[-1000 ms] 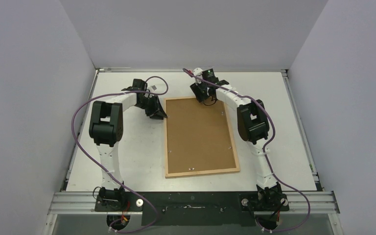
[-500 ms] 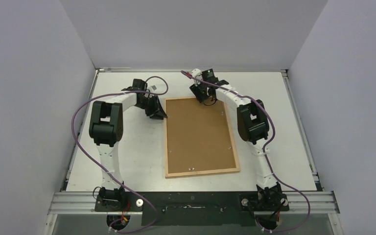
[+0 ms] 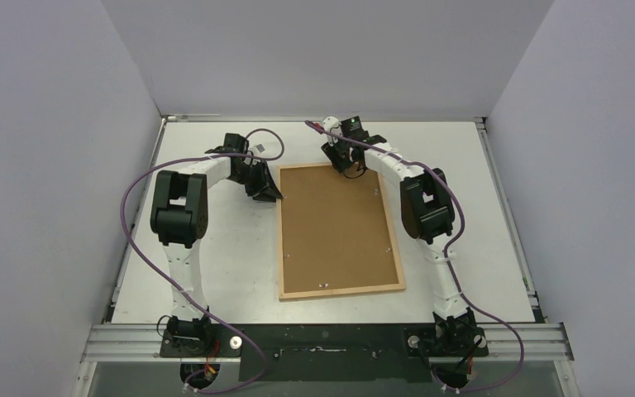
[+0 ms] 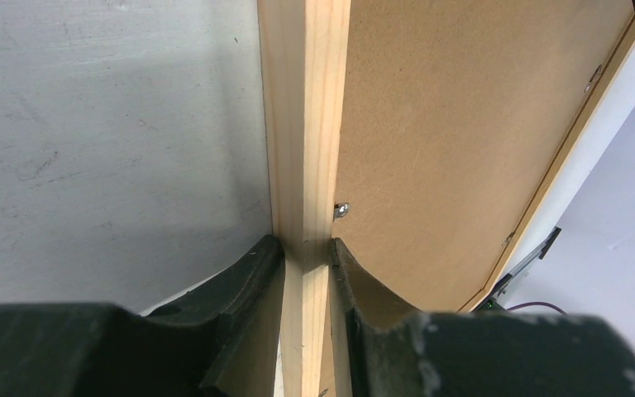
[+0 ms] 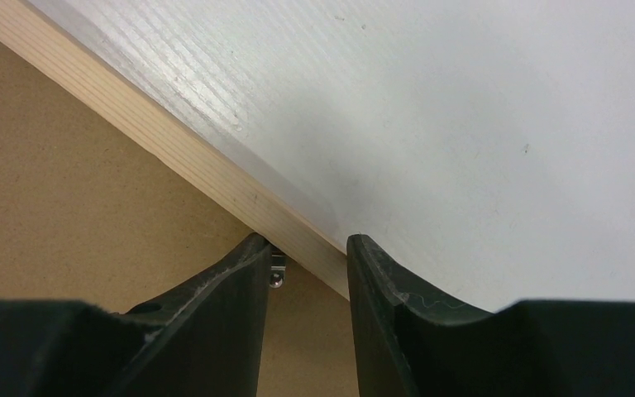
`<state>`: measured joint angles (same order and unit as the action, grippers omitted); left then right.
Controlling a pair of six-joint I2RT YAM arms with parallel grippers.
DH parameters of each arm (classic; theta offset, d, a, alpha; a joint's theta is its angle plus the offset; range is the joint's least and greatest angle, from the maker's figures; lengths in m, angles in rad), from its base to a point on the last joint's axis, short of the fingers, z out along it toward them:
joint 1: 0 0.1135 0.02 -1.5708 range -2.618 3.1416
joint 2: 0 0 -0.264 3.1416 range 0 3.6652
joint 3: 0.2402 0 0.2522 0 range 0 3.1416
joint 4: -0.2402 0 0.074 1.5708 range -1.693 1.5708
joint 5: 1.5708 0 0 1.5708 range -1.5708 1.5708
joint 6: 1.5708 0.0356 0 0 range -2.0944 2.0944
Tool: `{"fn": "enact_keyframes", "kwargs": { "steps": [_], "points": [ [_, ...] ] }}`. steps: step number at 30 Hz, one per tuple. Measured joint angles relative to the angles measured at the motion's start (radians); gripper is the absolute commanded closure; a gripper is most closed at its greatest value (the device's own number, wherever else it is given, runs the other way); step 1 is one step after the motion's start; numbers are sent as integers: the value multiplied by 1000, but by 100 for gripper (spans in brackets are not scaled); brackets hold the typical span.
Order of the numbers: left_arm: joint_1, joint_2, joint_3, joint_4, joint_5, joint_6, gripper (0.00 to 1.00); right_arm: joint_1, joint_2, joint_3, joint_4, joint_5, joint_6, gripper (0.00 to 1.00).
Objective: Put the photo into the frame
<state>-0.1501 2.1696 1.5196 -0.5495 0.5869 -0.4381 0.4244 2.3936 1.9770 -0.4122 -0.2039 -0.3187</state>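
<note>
Top view, frame: the frame (image 3: 341, 291) lies flat on the bench (image 3: 215, 265), back side up, so you can reach its back.
Top view, backing board: the brown backing board (image 3: 335, 227) fills the opening and hides whatever sits beneath it.
Top view, photo: the photo shows in no view, so you cannot tell whether it is already under the board.
Top view, arms: the left fingers (image 3: 269, 194) sit at the far-left corner and the right fingers (image 3: 350, 169) at the far edge. One likely steadies the frame while the other works.
Left wrist, grip: your left fingers are clenched across the frame's pale wood rail, one on the bench side and one on the board side. This probably stops the frame from sliding.
Left wrist, metal tab: a metal tab (image 4: 341, 210) sits just beside the inner finger, at the rail's inner edge.
Right wrist, fingers: your right fingers straddle the far rail, and you cannot tell whether they pinch it.
Right wrist, target: the inner finger tip touches a second metal tab (image 5: 276, 273), so turning that tab seems to be the step in hand.
</note>
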Motion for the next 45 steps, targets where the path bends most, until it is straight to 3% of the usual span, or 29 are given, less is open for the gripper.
{"fn": "enact_keyframes", "kwargs": {
  "steps": [9,14,17,26,33,38,45],
  "points": [
    [0,0,0,0,0,2,78,-5,0,0,0,-16,1,81],
    [0,0,0,0,0,2,78,-11,-1,-4,11,-33,31,52],
    [0,0,0,0,0,3,77,-19,-2,-8,29,-49,116,45],
    [0,0,0,0,-1,3,73,-40,-15,-33,89,-63,402,44],
    [0,0,2,-2,-2,3,68,-44,-62,-63,95,-10,381,43],
    [0,0,3,-1,5,2,62,-44,-89,-63,56,53,360,36],
    [2,0,13,-8,17,2,57,-50,-171,-80,-46,149,413,37]
  ]
}}
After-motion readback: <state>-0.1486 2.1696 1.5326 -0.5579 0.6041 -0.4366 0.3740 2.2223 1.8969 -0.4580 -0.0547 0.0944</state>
